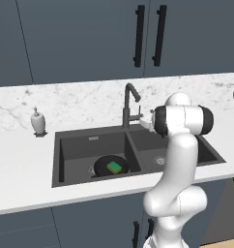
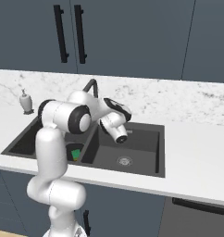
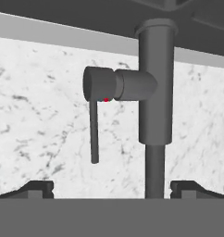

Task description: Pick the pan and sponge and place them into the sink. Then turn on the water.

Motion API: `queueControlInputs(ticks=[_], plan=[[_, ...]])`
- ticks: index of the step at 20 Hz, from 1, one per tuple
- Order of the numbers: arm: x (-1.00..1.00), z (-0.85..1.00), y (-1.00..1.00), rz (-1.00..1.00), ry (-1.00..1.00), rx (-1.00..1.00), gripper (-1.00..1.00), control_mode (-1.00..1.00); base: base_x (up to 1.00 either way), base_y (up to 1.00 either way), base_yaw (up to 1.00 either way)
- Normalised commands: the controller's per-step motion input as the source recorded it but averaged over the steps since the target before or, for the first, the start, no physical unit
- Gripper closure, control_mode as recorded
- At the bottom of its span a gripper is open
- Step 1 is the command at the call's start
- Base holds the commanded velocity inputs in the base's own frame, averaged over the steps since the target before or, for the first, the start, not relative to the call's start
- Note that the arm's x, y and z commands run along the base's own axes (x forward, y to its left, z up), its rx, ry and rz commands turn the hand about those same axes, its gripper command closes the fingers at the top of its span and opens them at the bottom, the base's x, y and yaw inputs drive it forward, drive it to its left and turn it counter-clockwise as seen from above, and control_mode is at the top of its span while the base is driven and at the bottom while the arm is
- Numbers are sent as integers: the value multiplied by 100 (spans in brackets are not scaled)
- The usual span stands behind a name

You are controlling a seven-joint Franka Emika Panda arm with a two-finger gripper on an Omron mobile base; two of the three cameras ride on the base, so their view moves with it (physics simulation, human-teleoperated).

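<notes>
Left base view: the pan (image 1: 105, 165) lies in the left basin of the sink (image 1: 70, 145), with the sponge (image 1: 114, 167) resting on top of it. Both placements appear complete. The faucet (image 1: 129, 104) stands at the far rim above the centre divider; no water shows at the spout. The soap dispenser (image 1: 37, 121) stands on the bench (image 1: 22, 164), well to the left and clear of the work. The arm's white elbow hides the hand and part of the right basin, so contact with the faucet cannot be confirmed here.

Right base view: the hand is raised over the divider, close beside the faucet (image 2: 91, 88), pointing toward the far wall. The sponge (image 2: 76, 153) shows as a green patch in the left basin behind the arm. Risk: the wrist body sits near the gooseneck and could knock it if the approach drifts sideways.

Hand view: the pincer (image 3: 112, 192) stands open, its dark tips wide apart and holding nothing. The faucet column (image 3: 154, 92) is dead ahead, nearer the right tip; the lever (image 3: 94, 129) is the thin rod off the side knob, left of centre.

Judgement: the remaining step is the lever. The tips look centred nearer the rod than the column, but a straight advance may still meet the column or slide past the lever. Pushing in the wrong direction would leave the water off.
</notes>
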Motion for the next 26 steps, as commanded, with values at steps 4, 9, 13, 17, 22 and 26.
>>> queueControlInputs(ticks=[4, 9, 13, 17, 22, 26], plan=[[41, -9, 0, 0, 0, 7, -100, -100, 0, 0, 0], [33, -12, 0, 0, 0, 4, -100, -100, 0, 0, 0], [32, -26, 0, 0, 0, 0, -100, -100, 0, 0, 0], [33, -32, 0, 0, 0, 0, -100, -100, 0, 0, 0], [22, -15, 0, 0, 0, 0, -100, -100, 0, 0, 0], [24, 0, 0, 0, 0, 2, -100, -100, 0, 0, 0]])
